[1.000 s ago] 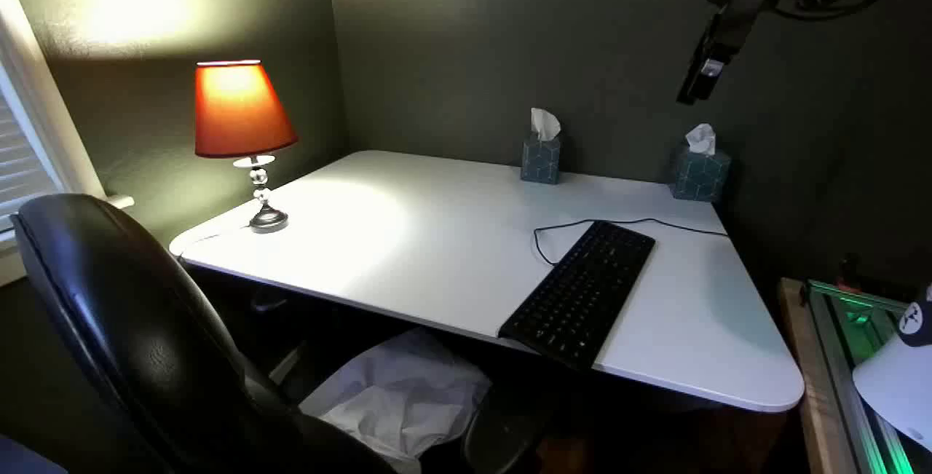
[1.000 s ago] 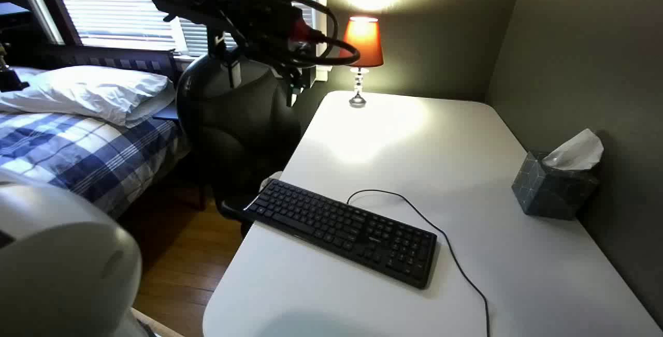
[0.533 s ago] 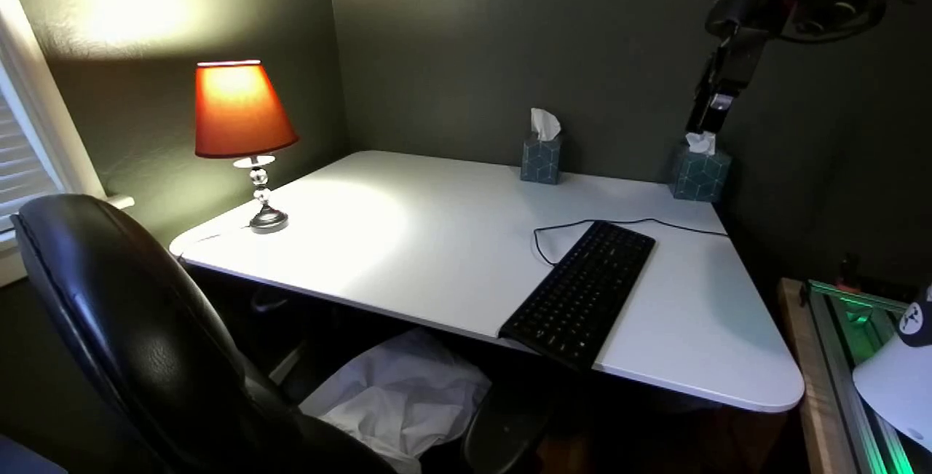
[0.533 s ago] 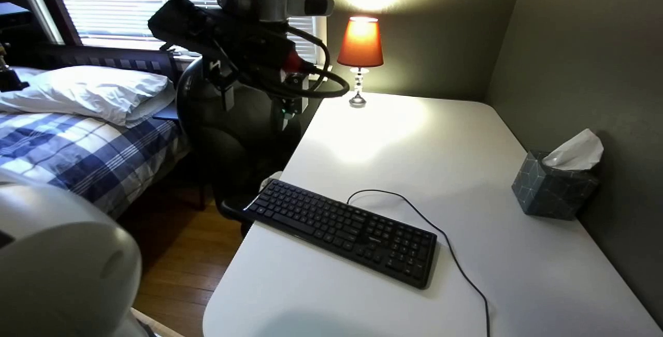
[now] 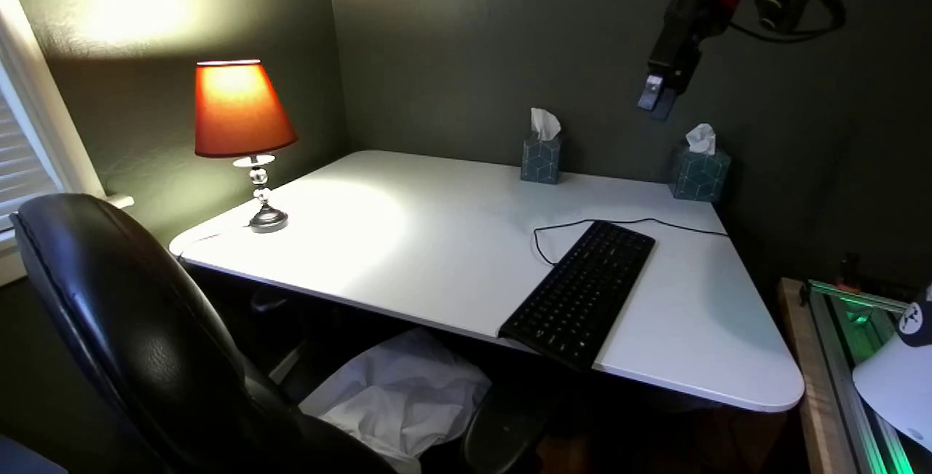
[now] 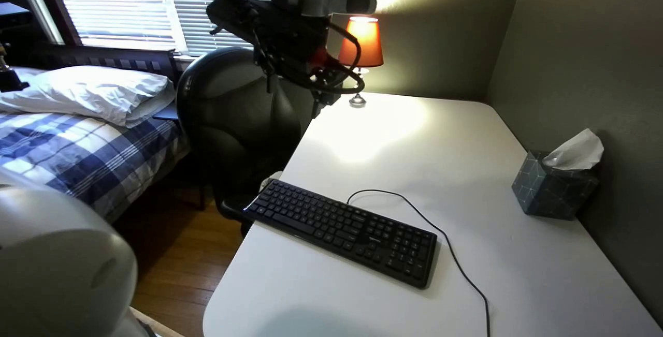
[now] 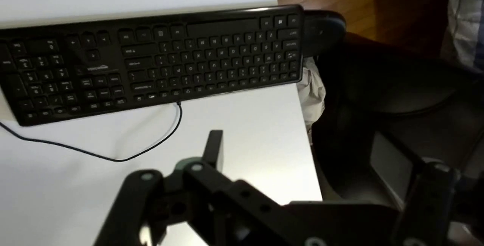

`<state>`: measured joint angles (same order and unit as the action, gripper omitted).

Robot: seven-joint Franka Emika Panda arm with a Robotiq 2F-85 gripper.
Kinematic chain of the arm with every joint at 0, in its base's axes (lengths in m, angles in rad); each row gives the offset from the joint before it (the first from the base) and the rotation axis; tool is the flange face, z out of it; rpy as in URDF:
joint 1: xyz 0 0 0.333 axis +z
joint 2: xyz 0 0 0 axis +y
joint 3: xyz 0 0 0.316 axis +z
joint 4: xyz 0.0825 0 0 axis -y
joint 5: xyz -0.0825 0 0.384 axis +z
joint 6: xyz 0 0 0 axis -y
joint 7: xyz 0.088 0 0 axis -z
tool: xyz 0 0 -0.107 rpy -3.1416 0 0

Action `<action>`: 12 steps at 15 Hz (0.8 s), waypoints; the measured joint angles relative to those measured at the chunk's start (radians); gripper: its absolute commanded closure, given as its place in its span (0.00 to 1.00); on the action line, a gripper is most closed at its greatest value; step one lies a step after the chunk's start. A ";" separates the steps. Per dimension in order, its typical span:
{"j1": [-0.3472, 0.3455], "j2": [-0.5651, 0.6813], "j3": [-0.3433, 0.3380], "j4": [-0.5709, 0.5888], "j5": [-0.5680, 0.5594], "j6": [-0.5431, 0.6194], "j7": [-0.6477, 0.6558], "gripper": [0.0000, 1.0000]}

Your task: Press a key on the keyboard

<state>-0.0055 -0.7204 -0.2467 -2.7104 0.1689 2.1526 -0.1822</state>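
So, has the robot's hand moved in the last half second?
Yes: in an exterior view, the hand has shifted left and slightly up in the picture, judged against the rightmost tissue box.

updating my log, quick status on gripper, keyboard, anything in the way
Gripper open, clear of keyboard. Keyboard end overhanging desk edge. Nothing seen covering keys.

The keyboard (image 6: 342, 232) I'm looking at is black with pale lettering, and its cable (image 7: 119, 160) is black too. Desk (image 5: 437, 219) is plain white. My gripper (image 7: 302, 158) is black with grey pads (image 7: 391, 166). Lampshade (image 5: 242, 111) glows orange-red, tissue boxes (image 5: 540, 162) (image 5: 700, 175) look teal-ish with thin pale geometric lines, tissues (image 6: 576, 151) white. Grey-green wall (image 5: 466, 44), black chair (image 6: 235, 114), white pillow (image 6: 98, 91), and I've got blue-and-white plaid bedding (image 6: 93, 156).
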 measured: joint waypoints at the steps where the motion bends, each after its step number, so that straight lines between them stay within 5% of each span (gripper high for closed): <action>1: -0.002 0.045 0.001 0.012 0.002 0.043 0.004 0.00; 12: -0.035 0.375 0.071 0.033 -0.107 0.356 -0.001 0.00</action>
<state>-0.0404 -0.3456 -0.1752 -2.6771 0.0614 2.5083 -0.1835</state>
